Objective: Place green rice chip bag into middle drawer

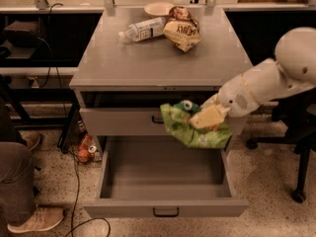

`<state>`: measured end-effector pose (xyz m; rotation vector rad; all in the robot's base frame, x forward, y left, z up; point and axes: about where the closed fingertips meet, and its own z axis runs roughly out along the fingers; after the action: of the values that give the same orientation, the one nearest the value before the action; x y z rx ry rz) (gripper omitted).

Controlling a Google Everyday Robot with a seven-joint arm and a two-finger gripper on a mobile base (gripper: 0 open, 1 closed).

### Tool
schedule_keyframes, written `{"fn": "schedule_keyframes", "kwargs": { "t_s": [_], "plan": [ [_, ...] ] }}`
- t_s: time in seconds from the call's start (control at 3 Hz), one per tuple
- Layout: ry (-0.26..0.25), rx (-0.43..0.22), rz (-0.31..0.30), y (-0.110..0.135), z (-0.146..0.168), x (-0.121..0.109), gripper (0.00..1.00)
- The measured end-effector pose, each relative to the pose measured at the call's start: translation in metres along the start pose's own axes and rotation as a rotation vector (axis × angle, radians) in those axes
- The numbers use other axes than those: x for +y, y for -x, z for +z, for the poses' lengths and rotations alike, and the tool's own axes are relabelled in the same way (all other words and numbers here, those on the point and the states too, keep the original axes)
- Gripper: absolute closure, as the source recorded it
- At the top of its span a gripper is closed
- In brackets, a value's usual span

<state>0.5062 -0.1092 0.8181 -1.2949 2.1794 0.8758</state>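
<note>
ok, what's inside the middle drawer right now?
Only bare grey floor shows in the middle drawer. The green rice chip bag, held by the gripper above it, hides part of its rear.

Nothing here reads clearly. The tan bag by the tabletop's far edge carries dark lettering I cannot make out. The bottle beside it has a white label with unreadable print. The gripper, below the near right corner, clasps the green bag, which shows no legible words.
</note>
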Motion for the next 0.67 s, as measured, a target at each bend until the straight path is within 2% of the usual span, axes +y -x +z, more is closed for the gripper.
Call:
{"fn": "schedule_keyframes", "kwargs": {
  "t_s": [0.33,0.67],
  "plan": [
    [0.036,0.033,0.027,-0.0194,0.0196,0.0075,1.00],
    [0.036,0.033,0.027,-0.0194,0.0197,0.0076,1.00]
  ]
}}
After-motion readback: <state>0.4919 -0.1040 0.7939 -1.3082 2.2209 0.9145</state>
